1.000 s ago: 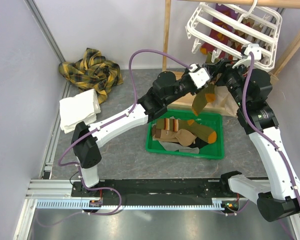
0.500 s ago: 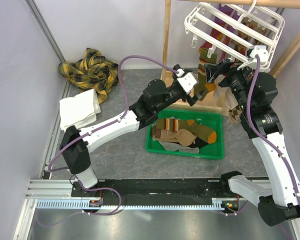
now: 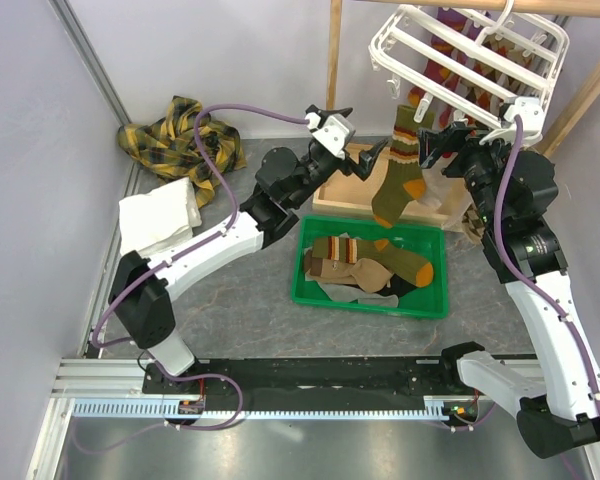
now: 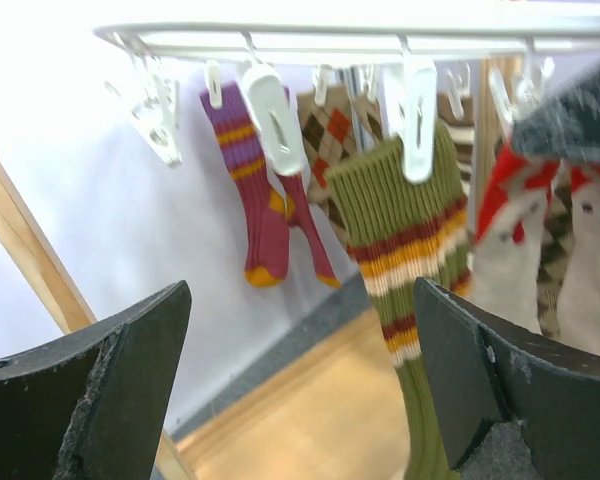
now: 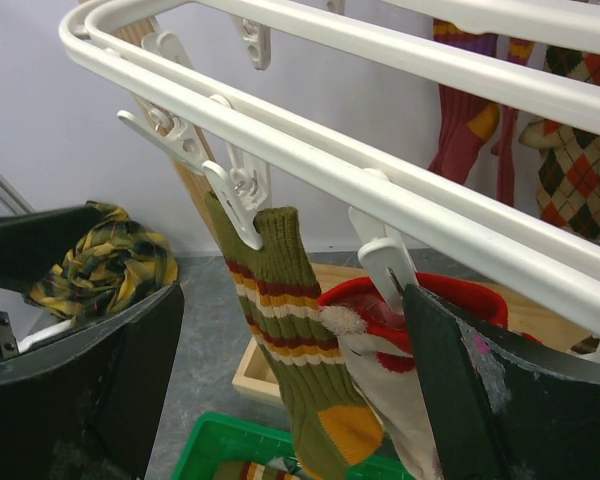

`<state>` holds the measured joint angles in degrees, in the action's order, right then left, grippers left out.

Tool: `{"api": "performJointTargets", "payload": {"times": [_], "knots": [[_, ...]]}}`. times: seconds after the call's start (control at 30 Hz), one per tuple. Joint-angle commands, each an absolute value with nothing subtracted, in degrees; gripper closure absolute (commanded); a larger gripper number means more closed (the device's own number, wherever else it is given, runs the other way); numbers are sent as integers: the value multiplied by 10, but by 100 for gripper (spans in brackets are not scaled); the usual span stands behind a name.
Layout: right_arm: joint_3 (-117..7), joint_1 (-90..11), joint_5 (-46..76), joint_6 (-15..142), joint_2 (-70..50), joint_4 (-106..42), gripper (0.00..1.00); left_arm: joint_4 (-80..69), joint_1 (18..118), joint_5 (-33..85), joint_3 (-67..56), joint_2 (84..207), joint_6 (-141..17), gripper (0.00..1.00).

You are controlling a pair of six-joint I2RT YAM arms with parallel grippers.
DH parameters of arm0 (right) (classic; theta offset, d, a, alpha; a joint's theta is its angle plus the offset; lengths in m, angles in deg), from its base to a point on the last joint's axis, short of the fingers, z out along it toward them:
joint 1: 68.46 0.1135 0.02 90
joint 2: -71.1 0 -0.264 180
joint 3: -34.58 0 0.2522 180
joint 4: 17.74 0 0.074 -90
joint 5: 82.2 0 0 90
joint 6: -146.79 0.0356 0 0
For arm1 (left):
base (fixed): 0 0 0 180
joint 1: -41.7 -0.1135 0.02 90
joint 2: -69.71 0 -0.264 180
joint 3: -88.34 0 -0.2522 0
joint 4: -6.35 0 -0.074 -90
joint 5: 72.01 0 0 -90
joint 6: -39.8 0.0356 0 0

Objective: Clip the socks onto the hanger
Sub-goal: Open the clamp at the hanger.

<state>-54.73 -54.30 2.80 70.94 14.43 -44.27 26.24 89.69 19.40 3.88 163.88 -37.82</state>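
Note:
The white grid hanger [image 3: 470, 55] hangs at the top right, its bars and clips also in the right wrist view [image 5: 360, 120]. An olive sock with orange heel and striped cuff [image 3: 398, 170] hangs from one clip [image 4: 417, 130]; it also shows in the right wrist view [image 5: 290, 330]. My left gripper [image 3: 367, 160] is open and empty just left of it [image 4: 300, 390]. My right gripper [image 3: 442, 145] is open and empty to its right [image 5: 290, 390], below the hanger bars. Purple socks [image 4: 255, 200] and a red-and-white sock [image 5: 400, 350] hang clipped nearby. More socks [image 3: 365, 262] lie in the green bin.
The green bin [image 3: 442, 275] sits below the hanging sock. A wooden post [image 3: 332, 90] and wooden base [image 3: 342, 195] stand behind my left gripper. A yellow plaid cloth [image 3: 185, 140] and a folded white towel [image 3: 158, 225] lie at the left.
My left gripper carried the olive sock up to the hanger, let it go and drew back to the left. The sock now hangs from a clip. My right gripper shifted slightly.

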Motion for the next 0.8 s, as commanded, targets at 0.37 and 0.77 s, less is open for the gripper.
{"api": "performJointTargets", "payload": {"times": [0.37,0.77], "knots": [[-536,-529,-2,686,160,-428,2,332,892,183,230,1762,-380,7],[-530,-519,-8,678,169,-423,2,317,892,165,292,1812,-380,35]]}}
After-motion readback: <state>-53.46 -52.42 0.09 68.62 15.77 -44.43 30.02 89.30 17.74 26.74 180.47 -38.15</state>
